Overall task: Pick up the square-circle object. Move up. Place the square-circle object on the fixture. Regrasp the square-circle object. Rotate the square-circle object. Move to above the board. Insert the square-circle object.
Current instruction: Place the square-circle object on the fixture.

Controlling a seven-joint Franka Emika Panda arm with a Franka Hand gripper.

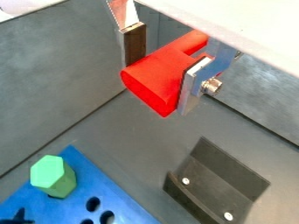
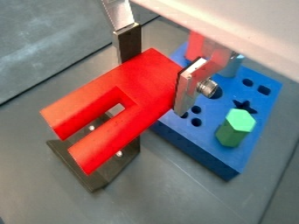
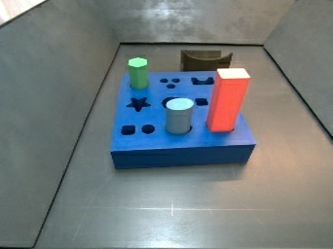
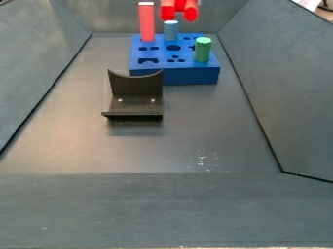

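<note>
The gripper [image 1: 170, 63] hangs high in the air with its two silver fingers pinched on the square-circle object [image 1: 163, 77], a bright red piece carried clear of everything below. In a wrist view the fingers [image 2: 193, 86] bear on opposite flat sides of the piece near one end, and its long axis runs out sideways from the clamp, roughly level rather than pointing down; the free end shows a deep slot between two prongs [image 2: 100, 122]. In a side view only the red piece [image 4: 184, 10] shows, at the very top edge of the picture above the far end of the enclosure, and the fingers themselves cannot be made out there. The fixture [image 4: 132, 94] stands on the grey floor nearer the camera, well apart from the carried piece and lower; in the wrist view it sits beneath the pronged end [image 2: 96, 171]. The board [image 3: 180, 122] lies beside it, with a green peg [image 3: 136, 72], a grey cylinder [image 3: 178, 115] and a tall red-orange block [image 3: 229, 99] standing in its holes. By my reading the coming set-down turns on that sideways axis: the piece must travel down toward the scooped notch of the fixture while held level.
</note>
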